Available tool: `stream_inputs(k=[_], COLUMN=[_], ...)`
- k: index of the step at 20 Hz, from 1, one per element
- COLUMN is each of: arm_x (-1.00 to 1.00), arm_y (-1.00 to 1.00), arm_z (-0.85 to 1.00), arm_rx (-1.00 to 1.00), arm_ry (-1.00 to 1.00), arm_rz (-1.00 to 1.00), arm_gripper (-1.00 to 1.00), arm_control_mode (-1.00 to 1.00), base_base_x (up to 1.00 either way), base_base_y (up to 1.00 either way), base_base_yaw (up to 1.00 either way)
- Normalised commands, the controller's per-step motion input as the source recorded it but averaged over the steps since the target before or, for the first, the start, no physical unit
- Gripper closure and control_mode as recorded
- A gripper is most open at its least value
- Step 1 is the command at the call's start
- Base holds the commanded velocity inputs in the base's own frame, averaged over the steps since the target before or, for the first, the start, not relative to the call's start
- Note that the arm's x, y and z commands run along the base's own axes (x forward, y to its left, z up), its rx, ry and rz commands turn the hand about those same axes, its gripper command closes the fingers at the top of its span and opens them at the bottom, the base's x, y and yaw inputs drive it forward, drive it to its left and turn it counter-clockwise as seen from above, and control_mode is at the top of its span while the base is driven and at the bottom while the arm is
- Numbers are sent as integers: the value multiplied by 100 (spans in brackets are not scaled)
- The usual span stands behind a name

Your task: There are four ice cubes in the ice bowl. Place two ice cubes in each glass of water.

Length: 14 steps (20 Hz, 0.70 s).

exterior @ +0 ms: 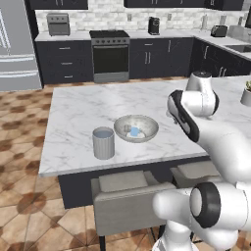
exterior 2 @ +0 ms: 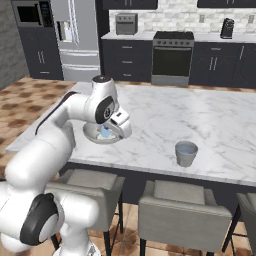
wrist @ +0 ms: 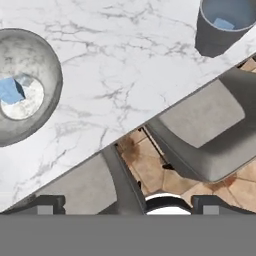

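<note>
The ice bowl lies at the left of the hand view, with a pale-blue ice cube on its floor. A glass of water stands at the upper right, and an ice cube floats in it. My gripper is open, hovering over the counter's front edge between bowl and glass, with nothing between its fingertips. From the left base the ice bowl holds an ice cube, and the glass of water stands left of it. From the right, my hand partly covers the ice bowl; the glass of water stands to its right.
The marble island counter has its front edge just under the hand. Grey stools are tucked below that edge. A small pot sits at the counter's far right. Stove and cabinets line the back wall.
</note>
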Motion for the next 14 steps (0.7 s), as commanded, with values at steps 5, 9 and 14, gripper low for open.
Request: stream_inputs(k=[5, 9, 14], arm_x=[42, 52, 33], arm_y=[39, 39, 25], arm_z=[0, 0, 0], arm_rx=[0, 0, -4], arm_ry=[6, 11, 10], arm_rz=[18, 32, 35], arm_gripper=[-100, -100, -100], arm_control_mode=[-100, -100, -100], base_base_x=[0, 0, 0], base_base_y=[0, 0, 0], base_base_yaw=[0, 0, 0])
